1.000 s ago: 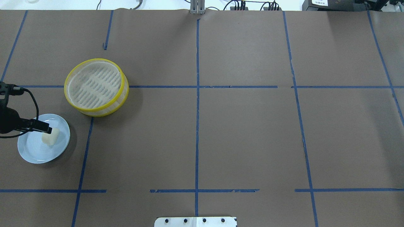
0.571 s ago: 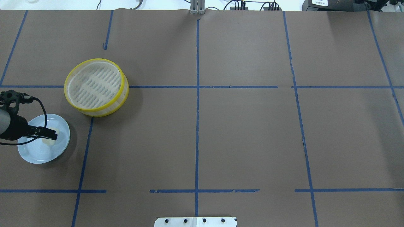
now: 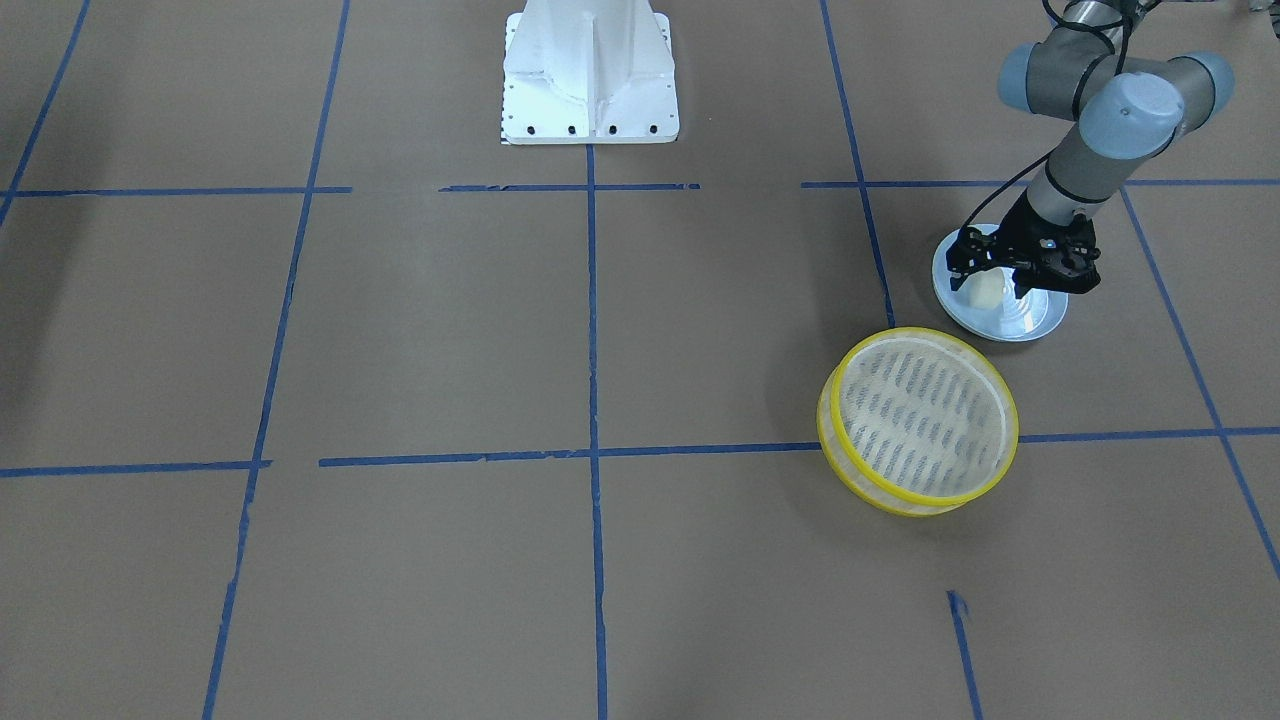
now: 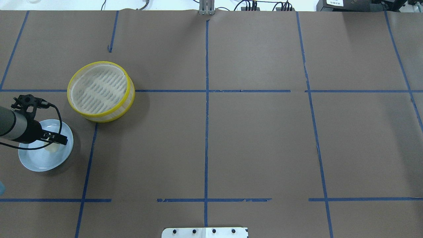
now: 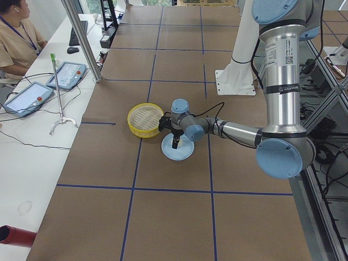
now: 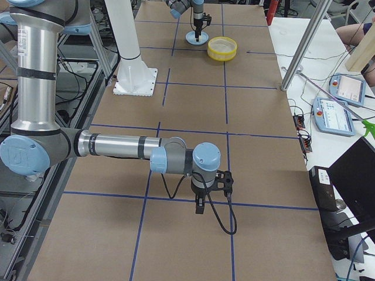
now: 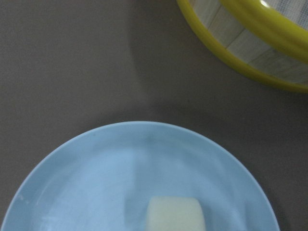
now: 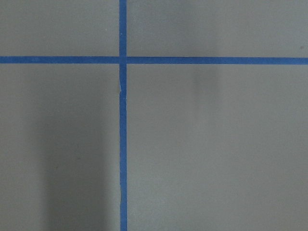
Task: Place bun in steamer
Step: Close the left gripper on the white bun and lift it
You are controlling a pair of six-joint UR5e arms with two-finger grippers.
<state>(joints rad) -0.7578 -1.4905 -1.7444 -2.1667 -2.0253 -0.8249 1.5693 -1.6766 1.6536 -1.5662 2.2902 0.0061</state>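
The bun [image 3: 985,291], a small cream-white lump, lies on a pale blue plate [image 3: 1032,316]. In the overhead view the bun [image 4: 52,149] is partly hidden under my left gripper [image 4: 60,141]. My left gripper [image 3: 988,280] is open, low over the plate, with a finger on each side of the bun. The left wrist view shows the bun [image 7: 174,214] at its bottom edge on the plate [image 7: 96,183]. The yellow-rimmed steamer [image 4: 99,89] stands empty just beyond the plate; it also shows in the front view [image 3: 920,415]. My right gripper [image 6: 199,205] shows only in the right side view; I cannot tell its state.
Brown paper with blue tape lines [image 4: 206,91] covers the table. The white robot base [image 3: 590,70] stands at the table's middle edge. The steamer's wall [image 7: 255,29] is close to the plate's far side. An operator [image 5: 16,38] sits at a side desk.
My left gripper has moved further over the plate and covers part of the bun in the overhead view. The steamer and plate have not moved.
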